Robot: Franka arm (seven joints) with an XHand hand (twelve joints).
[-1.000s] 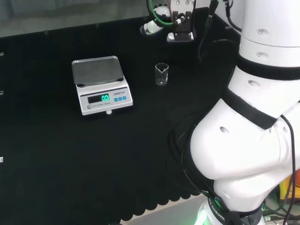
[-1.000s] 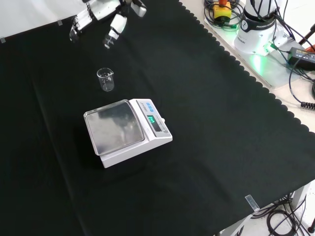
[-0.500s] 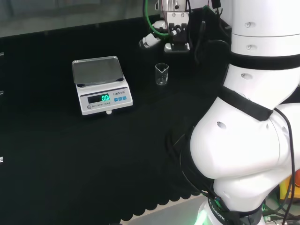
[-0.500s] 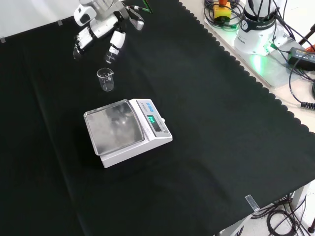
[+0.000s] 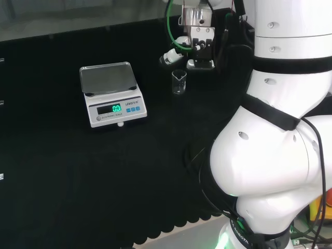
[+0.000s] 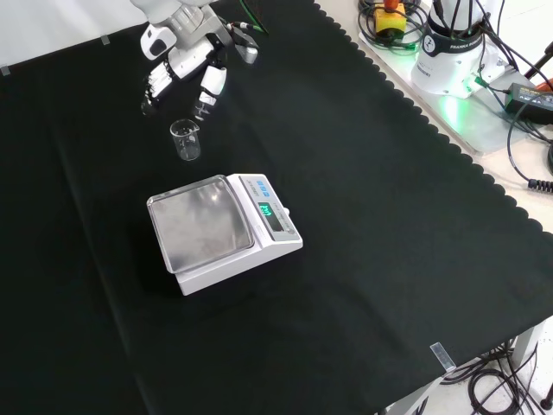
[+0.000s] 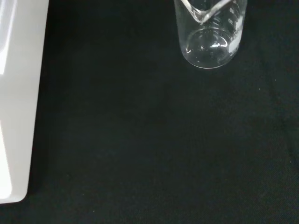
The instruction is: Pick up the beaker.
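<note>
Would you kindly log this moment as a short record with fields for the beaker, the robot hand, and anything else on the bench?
beaker: clear beaker, upright on the black cloth, looks empty
robot hand: robot hand just above and behind the beaker in the front view, fingers relaxed and pointing down, not touching it
contact: none yet
other item: white scale, steel pan bare, display lit

Colour key. My hand [image 6: 186, 65] is white with black segments, and a green cable [image 5: 170, 15] loops above it. The beaker [image 6: 185, 140] is clear, colourless glass with faint white graduation marks [image 7: 232, 25]. The scale [image 6: 223, 232] has a white body, a grey metal pan [image 5: 108, 78], a green lit display [image 5: 116, 108] and blue buttons [image 5: 134, 109]. The cloth [image 6: 363, 216] is plain black with a scalloped edge.
</note>
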